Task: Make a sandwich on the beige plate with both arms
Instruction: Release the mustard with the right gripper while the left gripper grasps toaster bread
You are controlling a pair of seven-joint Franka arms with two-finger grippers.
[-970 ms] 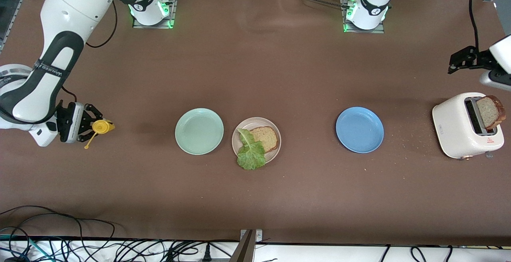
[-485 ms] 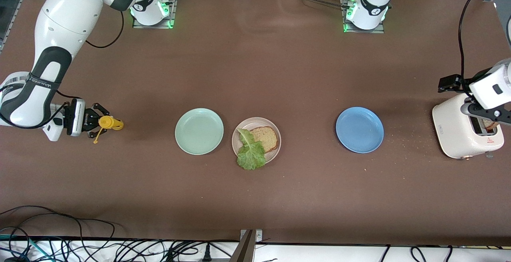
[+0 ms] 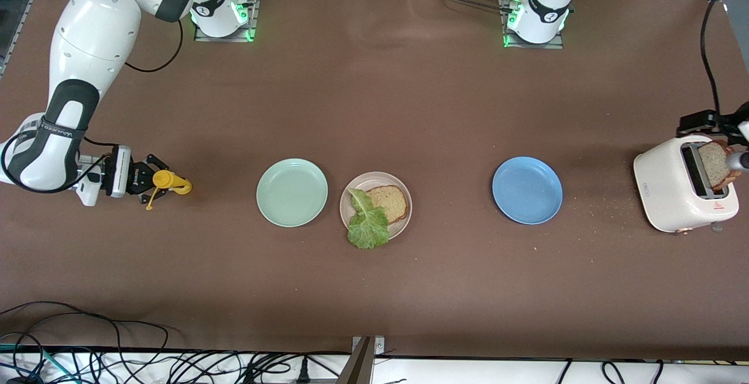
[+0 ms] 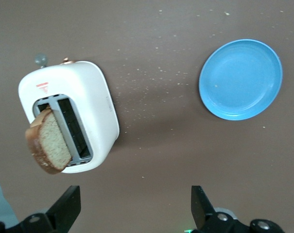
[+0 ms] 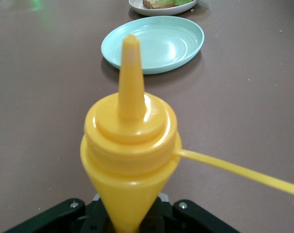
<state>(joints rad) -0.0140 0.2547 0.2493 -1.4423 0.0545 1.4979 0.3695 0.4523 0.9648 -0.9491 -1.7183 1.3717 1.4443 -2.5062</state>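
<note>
- Table (image 3: 374, 103): brown surface, crumbs scattered between the blue plate and the toaster.
- Right arm (image 3: 88, 38): reaches down at its own end of the table; the right gripper (image 3: 153, 180) is clamped on a yellow squeeze bottle (image 3: 171, 182). The bottle is tilted, nozzle end up, base toward the mint-green plate (its loose cap strap hangs off one side).
- Left arm: mostly out of frame at its end of the table. The left gripper (image 4: 132, 208) hangs over the table beside the toaster, fingers (image 4: 68, 208) spread wide, holding nothing.
- Toaster (image 3: 681, 185): white, at the left arm's end; one bread slice (image 3: 717, 164) stands up out of a slot, tilted.
- Blue plate (image 3: 527, 190): bare, between toaster and beige plate.
- Mint-green plate (image 3: 292, 192): bare, just beside the beige plate, toward the right arm's end.
- Beige plate (image 3: 404, 220): near the table's middle. It carries a second bread slice (image 3: 391, 202) lying flat.
- Lettuce leaf (image 3: 367, 223): overlaps that slice, long axis running toward the front camera, ruffled end hanging past the rim.
</note>
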